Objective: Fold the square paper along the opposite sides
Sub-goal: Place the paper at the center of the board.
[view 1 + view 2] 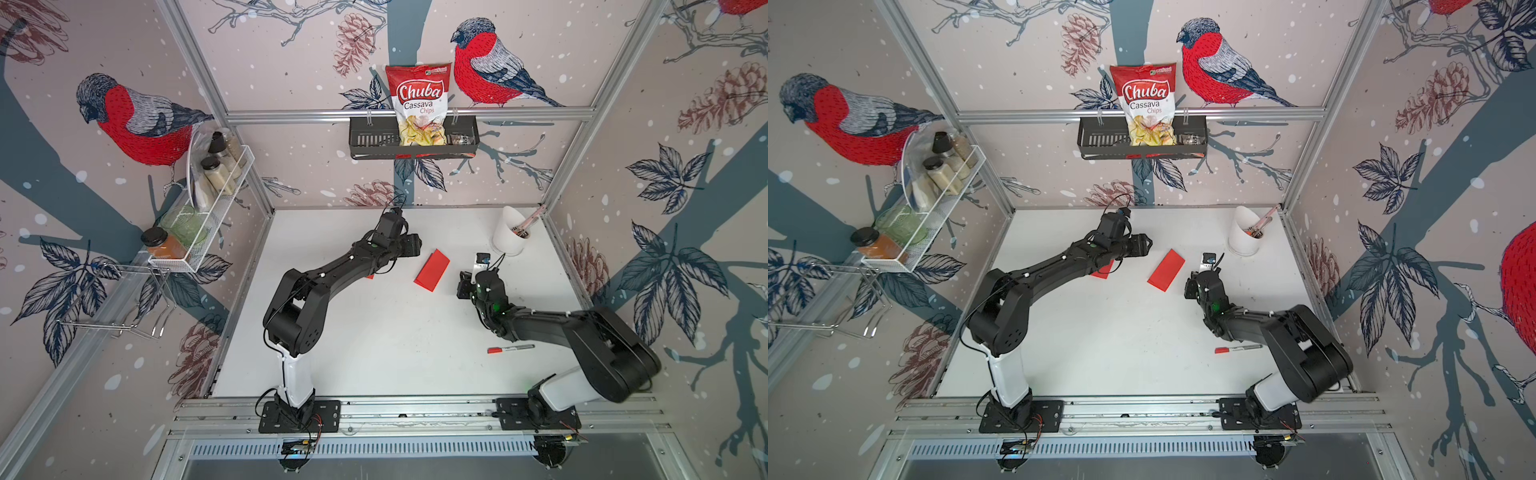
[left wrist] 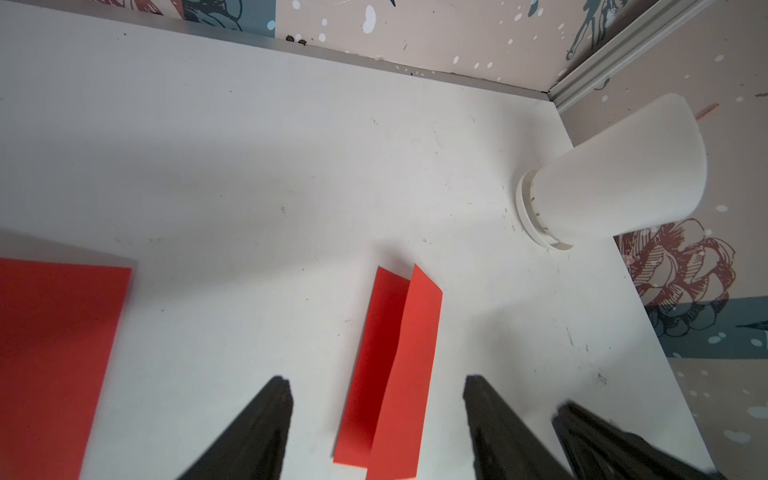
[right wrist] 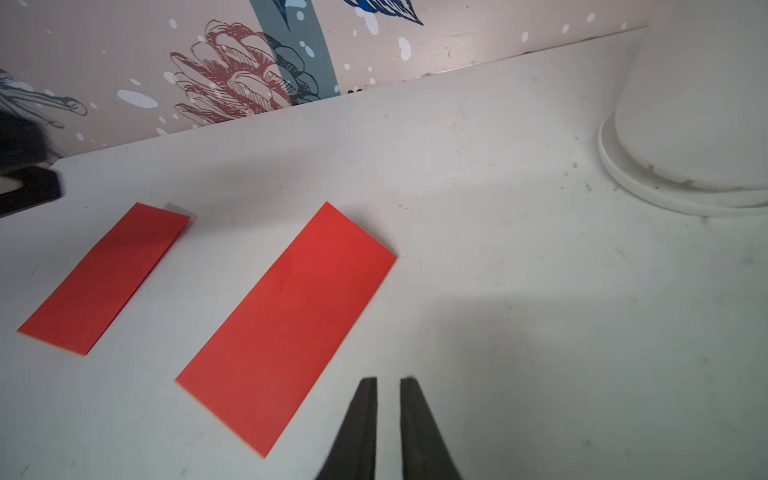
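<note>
A red paper (image 1: 432, 270) (image 1: 1166, 270), folded into a rectangle, lies flat mid-table. In the left wrist view this paper (image 2: 395, 365) has its upper flap slightly lifted, showing the darker layer below. My left gripper (image 2: 376, 380) (image 1: 411, 245) hovers over its near end, open, the fingers wide on either side and touching nothing. My right gripper (image 3: 388, 379) (image 1: 464, 284) sits just right of the folded paper (image 3: 286, 324), jaws a narrow gap apart and empty. A second red paper (image 3: 104, 278) (image 2: 54, 365) lies to the left, mostly hidden under the left arm in a top view (image 1: 370, 275).
A white cup (image 1: 510, 232) (image 2: 615, 174) holding pens stands at the back right corner. A red-capped marker (image 1: 511, 348) lies front right by the right arm. Wall racks carry spice jars (image 1: 216, 170) and a chips bag (image 1: 419, 104).
</note>
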`<state>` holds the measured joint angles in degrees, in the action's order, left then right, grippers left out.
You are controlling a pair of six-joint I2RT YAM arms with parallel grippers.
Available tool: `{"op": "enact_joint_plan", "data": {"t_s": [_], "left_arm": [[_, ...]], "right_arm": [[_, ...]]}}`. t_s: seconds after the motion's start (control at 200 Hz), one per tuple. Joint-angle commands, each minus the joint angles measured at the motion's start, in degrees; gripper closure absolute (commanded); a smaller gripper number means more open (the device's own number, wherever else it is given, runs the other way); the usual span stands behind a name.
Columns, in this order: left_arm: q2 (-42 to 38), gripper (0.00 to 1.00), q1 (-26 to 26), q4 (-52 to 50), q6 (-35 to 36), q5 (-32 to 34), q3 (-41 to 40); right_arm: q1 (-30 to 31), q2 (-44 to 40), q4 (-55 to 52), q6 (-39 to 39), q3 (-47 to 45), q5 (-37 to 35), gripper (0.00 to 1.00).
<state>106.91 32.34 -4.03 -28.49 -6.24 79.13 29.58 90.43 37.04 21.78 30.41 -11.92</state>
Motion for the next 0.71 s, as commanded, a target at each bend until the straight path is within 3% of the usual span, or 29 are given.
{"op": "enact_joint_plan", "data": {"t_s": [0.0,0.29,0.7], "left_arm": [[-3.68,0.3,0.06,1.44,0.69,1.05,-3.19],[-12.27,0.29,-1.26,-0.79,1.58,3.61,-8.79],[-17.85,0.28,-2.5,-0.37,1.96,5.25,-13.5]], "right_arm": [[-1.63,6.43,-2.73,4.32,6.33,4.72,0.85],[-1.71,21.73,-9.86,6.29,19.21,1.68,0.88],[-1.31,27.75,-11.62,8.36,25.78,4.96,0.88]]}}
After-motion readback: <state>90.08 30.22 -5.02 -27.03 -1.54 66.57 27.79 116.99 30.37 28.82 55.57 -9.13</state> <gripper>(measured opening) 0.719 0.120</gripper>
